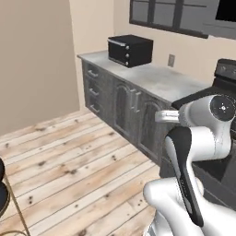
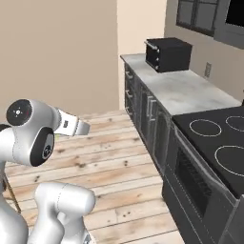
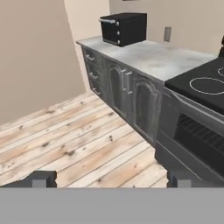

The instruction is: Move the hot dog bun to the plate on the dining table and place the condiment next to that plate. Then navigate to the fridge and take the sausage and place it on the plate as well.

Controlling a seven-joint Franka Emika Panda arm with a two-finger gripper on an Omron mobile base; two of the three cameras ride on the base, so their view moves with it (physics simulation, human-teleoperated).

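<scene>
In the left base view the white arm (image 1: 193,152) rises at 4 o'clock, beside a grey counter (image 1: 156,78) bearing a black toaster oven (image 1: 130,50) at 12 o'clock. In the right base view a black stove (image 2: 214,143) sits at 3 o'clock, past a plank floor (image 2: 105,157). In the hand view the gripper (image 3: 109,179) at 6 o'clock has its finger tips (image 3: 39,178) wide apart, holding nothing; none of the task's things can be made out

Black toaster oven (image 1: 130,50) on grey counter (image 1: 161,78)
</scene>
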